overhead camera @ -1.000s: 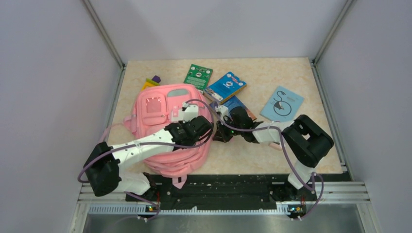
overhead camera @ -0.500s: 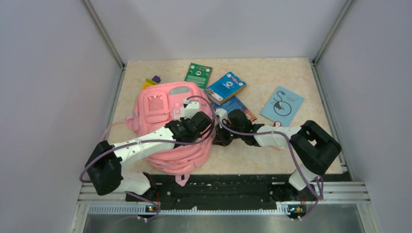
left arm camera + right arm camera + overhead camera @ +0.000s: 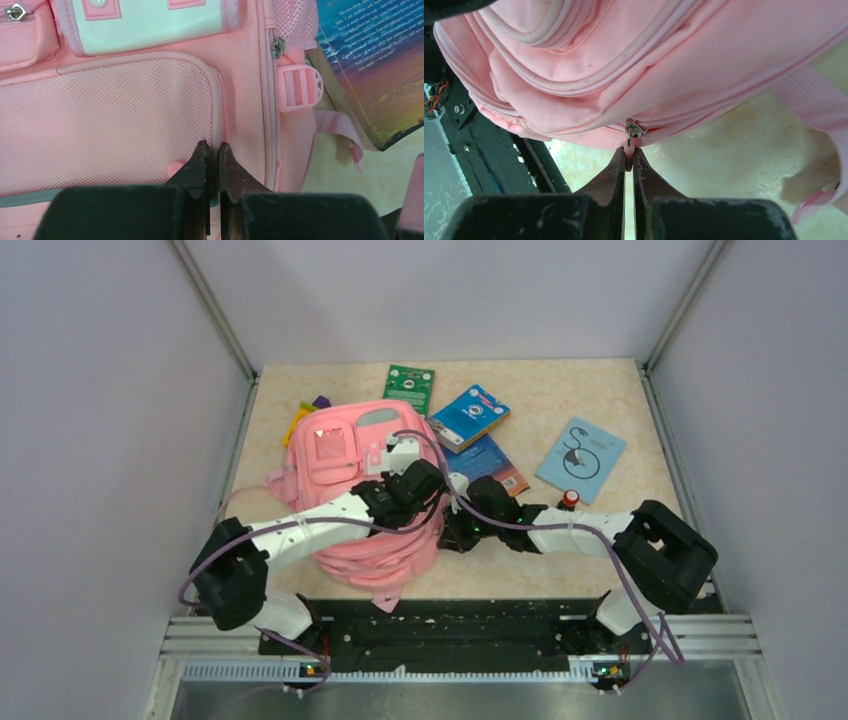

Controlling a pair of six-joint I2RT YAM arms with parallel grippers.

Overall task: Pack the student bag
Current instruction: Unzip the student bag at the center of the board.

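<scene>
The student bag (image 3: 345, 455) is a soft pink backpack lying on the left half of the table, front face up. My left gripper (image 3: 408, 483) rests on its right side. In the left wrist view this gripper (image 3: 213, 148) is shut on the piped edge of the bag's mesh pocket (image 3: 105, 115). My right gripper (image 3: 457, 530) sits low against the bag's right flank. In the right wrist view it (image 3: 629, 152) is shut on the pink pull tab under a metal zipper slider (image 3: 634, 130), and the bag (image 3: 634, 60) bulges above it.
A green booklet (image 3: 409, 387), a blue book (image 3: 469, 417), a dark book (image 3: 492, 462) beside the bag and a light blue booklet (image 3: 581, 460) lie behind the arms. A small red-capped thing (image 3: 570, 498) stands by the right arm. Yellow and purple items (image 3: 305, 412) poke out behind the bag.
The bag has shifted back and to the right with both grippers on it. The right arm's elbow has swung out right and lower. Both grippers stayed shut.
</scene>
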